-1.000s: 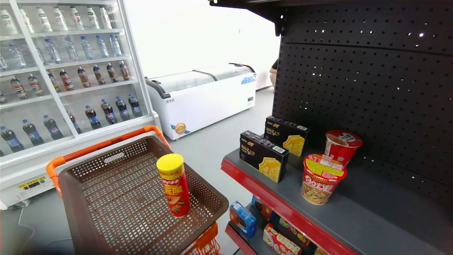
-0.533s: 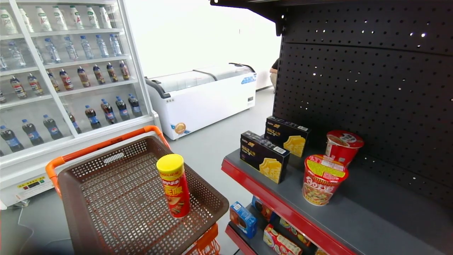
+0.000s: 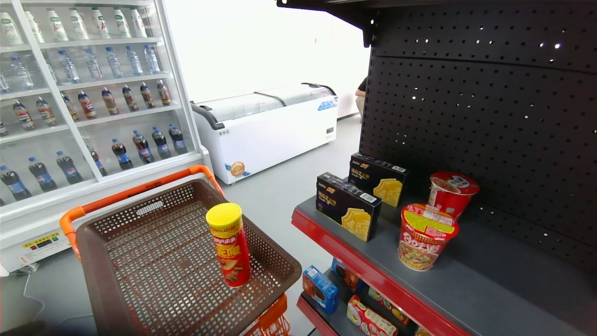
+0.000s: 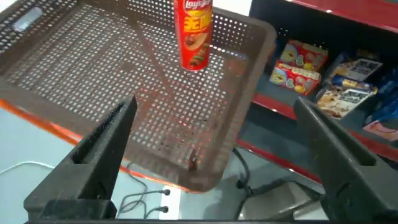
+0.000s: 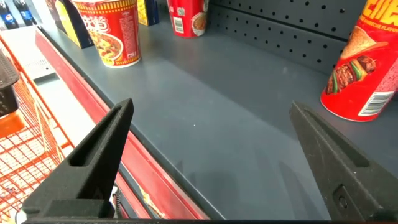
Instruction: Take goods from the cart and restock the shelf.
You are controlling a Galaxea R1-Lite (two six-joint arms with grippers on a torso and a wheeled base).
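One chip can (image 3: 228, 245) stands upright in the brown cart basket (image 3: 154, 270), near the corner closest to the shelf (image 3: 466, 284). The left gripper (image 4: 214, 106) hangs short of the basket, fingers spread wide, holding nothing. The right gripper (image 5: 211, 107) hovers over the shelf, equally wide and empty, near a second chip can (image 5: 364, 68).

Shop: drinks fridge (image 3: 84, 93), stocked shelf (image 3: 447, 284)

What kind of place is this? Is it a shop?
Most likely a small grocery shop. A glass-door fridge holds rows of drink bottles, a chest freezer stands beside it, and a shelf carries noodle cups and boxes, with a shopping cart basket next to it.
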